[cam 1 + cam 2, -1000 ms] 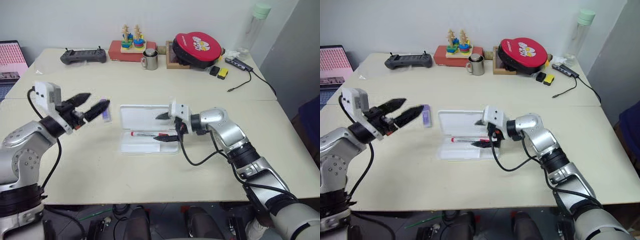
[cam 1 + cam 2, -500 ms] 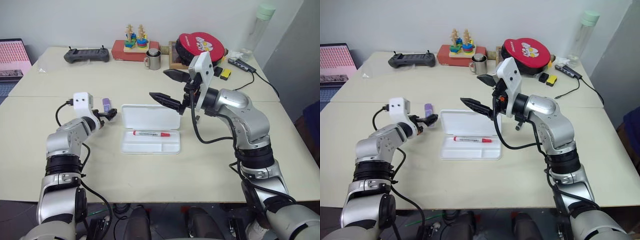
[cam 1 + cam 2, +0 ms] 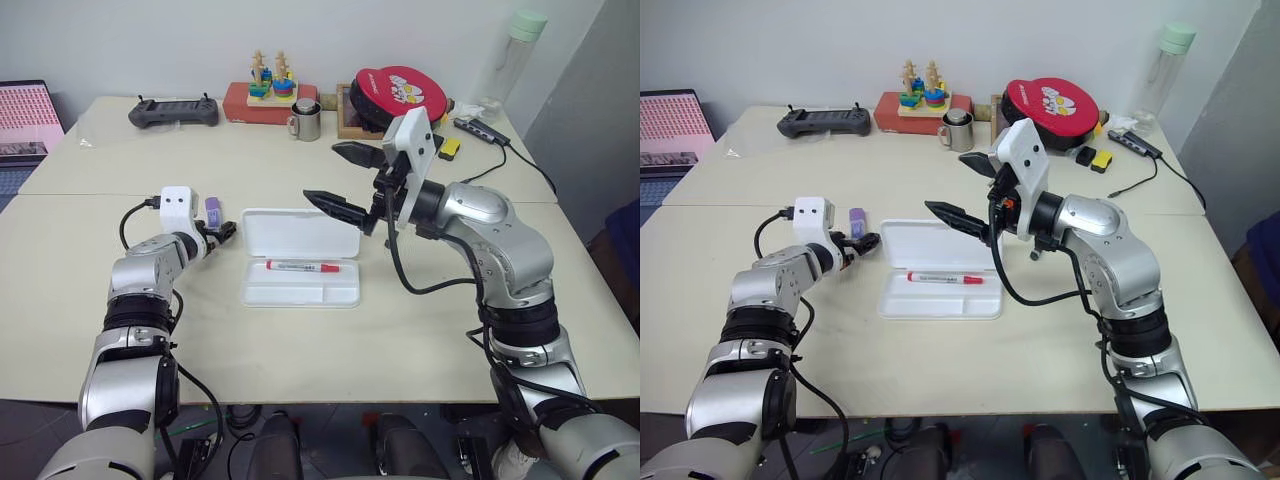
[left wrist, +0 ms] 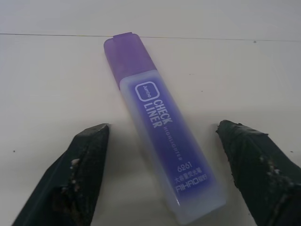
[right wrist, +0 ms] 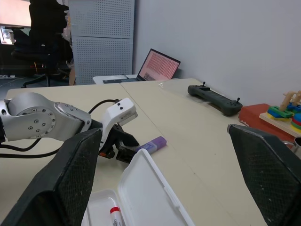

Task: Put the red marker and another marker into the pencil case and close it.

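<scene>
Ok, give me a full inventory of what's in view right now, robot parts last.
pencil case: 1, white, open, table centre
red marker: 1, white with red ends, inside the case
purple marker: 1, on the table left of the case, between the left fingers
controller: 1, dark grey, back left
stacking toy: 1, multicoloured on a red base, back centre
mug: 1, metal, back centre
round pouch: 1, red, back right
bottle: 1, clear, green cap, back right
laptop: 1, pink screen, far left
left gripper: open around the purple marker
right gripper: open, raised above the case
</scene>
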Motion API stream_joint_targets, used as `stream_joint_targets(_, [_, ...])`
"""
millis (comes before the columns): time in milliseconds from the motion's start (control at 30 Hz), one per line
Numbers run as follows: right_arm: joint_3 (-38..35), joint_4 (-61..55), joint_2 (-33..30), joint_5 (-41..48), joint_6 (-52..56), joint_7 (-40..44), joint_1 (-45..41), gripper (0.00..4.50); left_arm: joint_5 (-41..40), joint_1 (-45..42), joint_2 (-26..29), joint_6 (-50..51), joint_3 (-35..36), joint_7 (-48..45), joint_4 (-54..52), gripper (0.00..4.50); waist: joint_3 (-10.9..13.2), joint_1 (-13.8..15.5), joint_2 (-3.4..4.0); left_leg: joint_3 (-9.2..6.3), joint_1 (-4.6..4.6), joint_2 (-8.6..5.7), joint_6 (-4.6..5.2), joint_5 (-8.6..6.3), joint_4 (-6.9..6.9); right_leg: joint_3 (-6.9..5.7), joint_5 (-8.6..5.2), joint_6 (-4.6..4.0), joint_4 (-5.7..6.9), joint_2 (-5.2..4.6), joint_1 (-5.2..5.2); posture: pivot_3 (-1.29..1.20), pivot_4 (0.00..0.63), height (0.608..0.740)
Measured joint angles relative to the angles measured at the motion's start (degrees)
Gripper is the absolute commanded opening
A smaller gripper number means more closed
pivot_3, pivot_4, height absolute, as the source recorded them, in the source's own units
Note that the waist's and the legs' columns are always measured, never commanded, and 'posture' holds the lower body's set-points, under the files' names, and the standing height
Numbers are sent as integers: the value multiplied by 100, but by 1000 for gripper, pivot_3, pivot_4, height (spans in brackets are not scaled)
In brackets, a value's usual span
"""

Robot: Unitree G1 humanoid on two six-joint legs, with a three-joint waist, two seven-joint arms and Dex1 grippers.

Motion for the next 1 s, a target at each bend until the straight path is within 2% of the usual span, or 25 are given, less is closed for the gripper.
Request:
stream_joint_targets(333, [-3, -125, -155, 100, 18, -60, 32, 4500, 162, -147, -12, -262, 56, 20, 376, 1194, 0, 20, 1, 0, -1, -2, 0, 0, 1, -1, 0, -1, -7, -2, 4, 0, 150, 740])
stream_joint_targets(667, [-3, -125, -201, 111, 16, -37, 31, 4500, 233, -168, -108, -437, 187, 152, 451, 1187, -1, 26, 2, -1, 0, -3, 0, 0, 2, -1, 2, 5, -6, -3, 6, 0, 150, 740])
stream_joint_targets(867, [-67, -128, -318, 316, 19, 38, 29, 4500, -47, -82, -145, -1050, 602, 105, 358, 1187, 0, 13, 1, 0, -15, -1, 0, 0, -1, -1, 13, -14, -15, -3, -6, 0, 150, 740])
stream_joint_targets(967, [-73, -275, -459, 510, 108, 184, 40, 4500, -625, -69, -110, -1029, 877, -600, -288, 1187, 1, 20, 1, -1, -29, -1, -1, 0, -6, -5, 13, -17, -19, -3, -13, 0, 150, 740])
stream_joint_targets(1000, [-71, -399, -529, 616, 165, 276, 61, 4500, -904, 15, -23, -886, 848, -1116, -774, 1187, 1, 16, 1, -1, -34, -1, -2, -1, -8, -5, 13, -17, -22, -4, -15, 0, 150, 740])
